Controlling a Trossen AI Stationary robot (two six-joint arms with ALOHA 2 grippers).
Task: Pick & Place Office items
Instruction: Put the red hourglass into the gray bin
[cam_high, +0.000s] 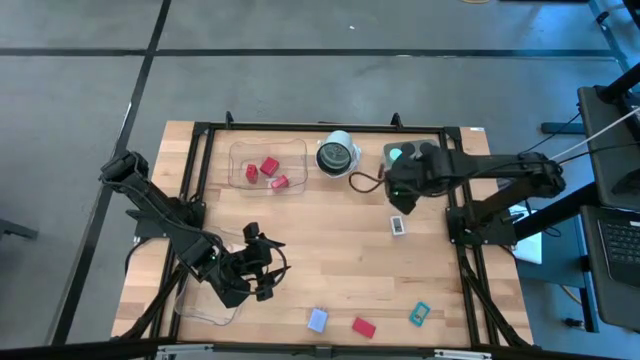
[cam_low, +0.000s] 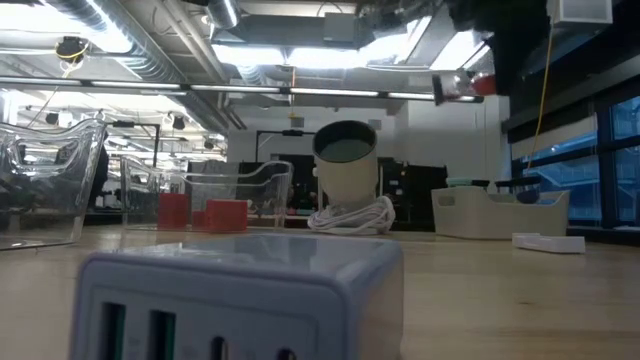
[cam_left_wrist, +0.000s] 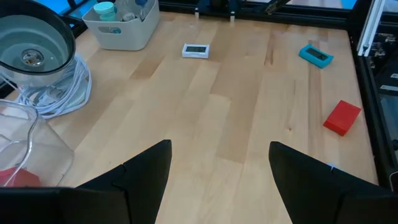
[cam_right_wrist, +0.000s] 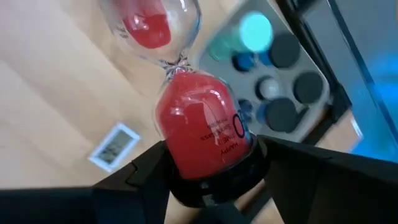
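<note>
A: Hourglass (cam_right_wrist: 189, 121) first. Where does it sit against the right gripper (cam_right_wrist: 205, 171)?

B: Between its two dark fingers. They clamp the black base of the hourglass, and its glass with red sand sticks out ahead of them. From overhead that gripper (cam_high: 408, 186) hangs over the back right of the table, just in front of the white bin (cam_high: 402, 154).

A: What lies in the bin?

B: The right wrist camera shows black round caps (cam_right_wrist: 288, 51) and a teal cap (cam_right_wrist: 255, 31) in it. A small white rectangular device (cam_high: 398, 225) lies on the wood a little in front of the gripper.

A: And the left gripper (cam_high: 262, 268)?

B: Spread wide, with bare wood between its fingers (cam_left_wrist: 146, 168). It waits near the front left, beside a clear tray (cam_high: 208, 302).

A: Where are the loose pieces relative to it?

B: Along the front edge, to its right: a pale-blue rectangle (cam_high: 317, 320), then a red block (cam_high: 363, 327), then a teal rectangle (cam_high: 418, 314). All lie apart from the fingers.

A: Anything at the back?

B: Three red blocks (cam_high: 269, 168) inside another clear tray (cam_high: 240, 160), next to a round white-rimmed object (cam_high: 338, 155) with a white cable (cam_low: 352, 217) coiled at its foot.
</note>
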